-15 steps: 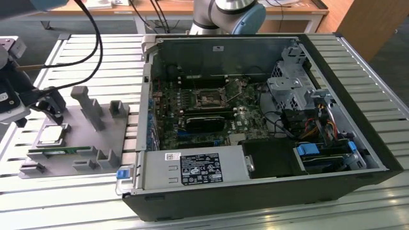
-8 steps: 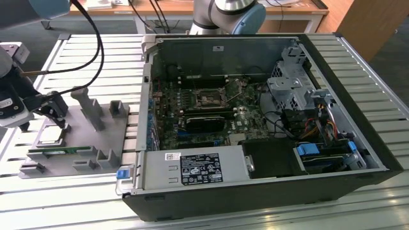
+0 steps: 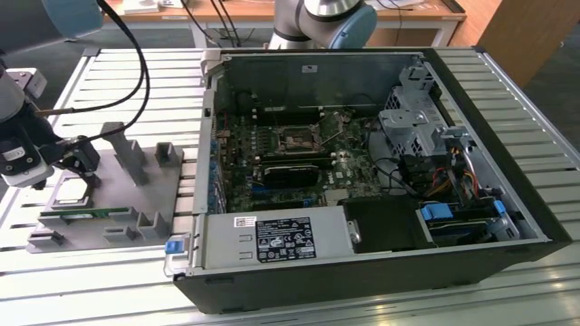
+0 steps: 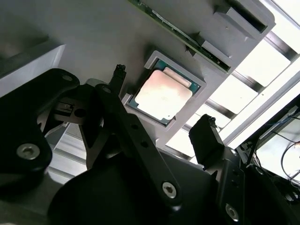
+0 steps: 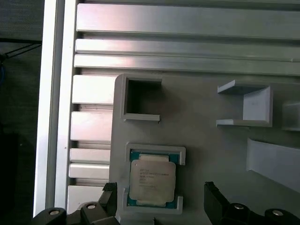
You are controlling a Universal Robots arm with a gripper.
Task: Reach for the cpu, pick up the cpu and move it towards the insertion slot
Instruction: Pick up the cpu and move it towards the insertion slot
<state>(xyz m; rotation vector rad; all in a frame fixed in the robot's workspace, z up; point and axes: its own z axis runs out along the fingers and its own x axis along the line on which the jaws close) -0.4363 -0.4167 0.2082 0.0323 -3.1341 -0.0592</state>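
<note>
The cpu (image 5: pixel 152 182) is a flat square chip with a silvery top. It lies in a shallow square pocket of a grey holder plate (image 5: pixel 201 126) on the slatted table. My gripper (image 5: pixel 161 197) hangs just above it and is open. One dark fingertip (image 5: pixel 108 193) stands off one side of the chip and the other off the opposite side, and neither touches it. The second wrist view shows the cpu (image 4: pixel 161 96) between the spread fingers (image 4: pixel 206 138). In the exterior view the gripper (image 3: pixel 80 163) is at the left, over the cpu (image 3: pixel 75 200). The insertion slot (image 3: pixel 297 140) sits on the motherboard inside the open computer case.
A green memory stick (image 3: pixel 86 214) lies on the holder plate (image 3: pixel 136 204) beside the chip, among upright grey blocks (image 3: pixel 127 153). The black computer case (image 3: pixel 507 204) stands at the exterior view's right, with its wall (image 3: pixel 210 136) between plate and motherboard. Cables (image 3: pixel 136 61) hang above the gripper.
</note>
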